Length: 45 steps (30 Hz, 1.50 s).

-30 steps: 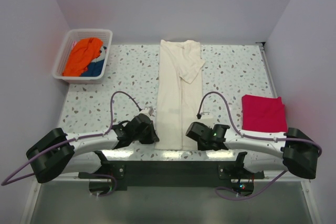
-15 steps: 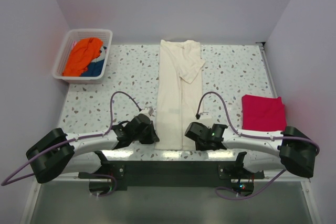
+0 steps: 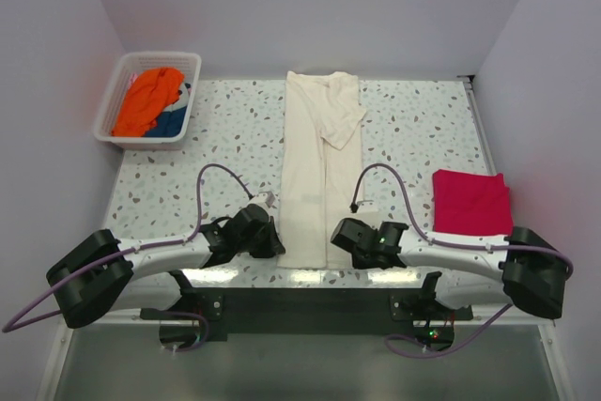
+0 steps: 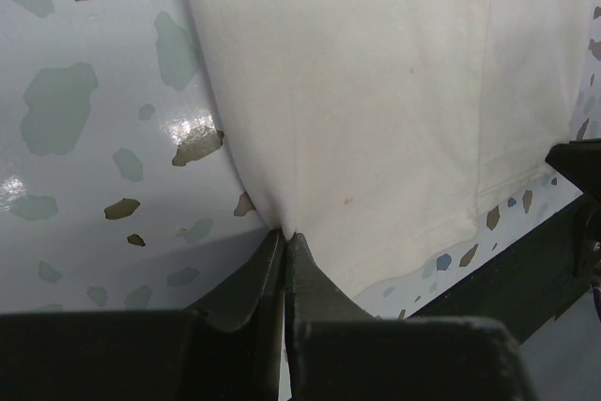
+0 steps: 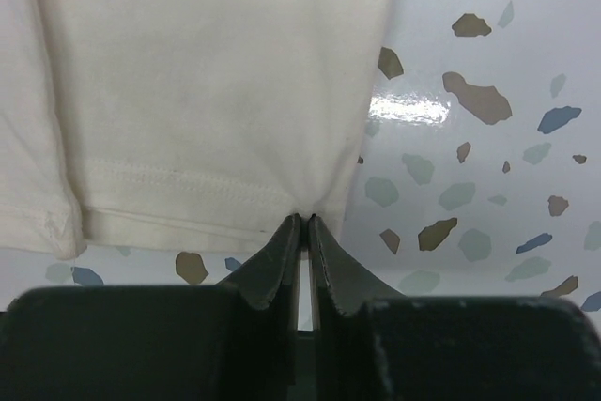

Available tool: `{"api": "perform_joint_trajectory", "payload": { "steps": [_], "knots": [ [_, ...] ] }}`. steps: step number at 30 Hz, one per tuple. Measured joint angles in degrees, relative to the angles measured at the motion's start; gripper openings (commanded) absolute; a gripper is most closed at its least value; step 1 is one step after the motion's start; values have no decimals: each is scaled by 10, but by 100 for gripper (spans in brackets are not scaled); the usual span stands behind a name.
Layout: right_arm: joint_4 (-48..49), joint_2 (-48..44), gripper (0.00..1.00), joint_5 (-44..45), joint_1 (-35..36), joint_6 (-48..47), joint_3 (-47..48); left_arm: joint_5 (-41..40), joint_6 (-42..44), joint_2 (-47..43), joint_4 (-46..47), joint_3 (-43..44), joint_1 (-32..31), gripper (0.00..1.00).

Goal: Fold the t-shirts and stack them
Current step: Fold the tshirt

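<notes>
A cream t-shirt [image 3: 321, 166] lies folded into a long narrow strip down the middle of the table, its hem at the near edge. My left gripper [image 3: 274, 245] is shut on the hem's left corner; in the left wrist view [image 4: 285, 232] the cloth puckers into the closed fingertips. My right gripper [image 3: 340, 236] is shut on the hem's right corner, and the right wrist view [image 5: 306, 217] shows the same pinch on the cream cloth [image 5: 207, 72]. A folded red t-shirt [image 3: 471, 202] lies at the right. Orange and blue shirts [image 3: 150, 100] sit in a basket.
The white basket [image 3: 108, 105] stands at the back left corner. The speckled table [image 3: 188, 166] has walls on three sides. The black mounting rail [image 3: 300, 302] runs along the near edge.
The right gripper has closed on the shirt's hem. The left arm and the shirt look unchanged.
</notes>
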Motion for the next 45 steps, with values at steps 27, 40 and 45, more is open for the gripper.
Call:
{"api": "perform_joint_trajectory", "payload": {
  "steps": [27, 40, 45],
  "knots": [
    [-70, -97, 4, 5, 0, 34, -13, 1, -28, -11, 5, -12, 0, 0],
    [-74, -108, 53, -4, 0, 38, -21, 8, -36, -28, -7, -20, 0, 18],
    [-102, -177, 56, -12, 0, 51, -21, 19, -45, -56, -49, -12, -1, 46]
  ]
}}
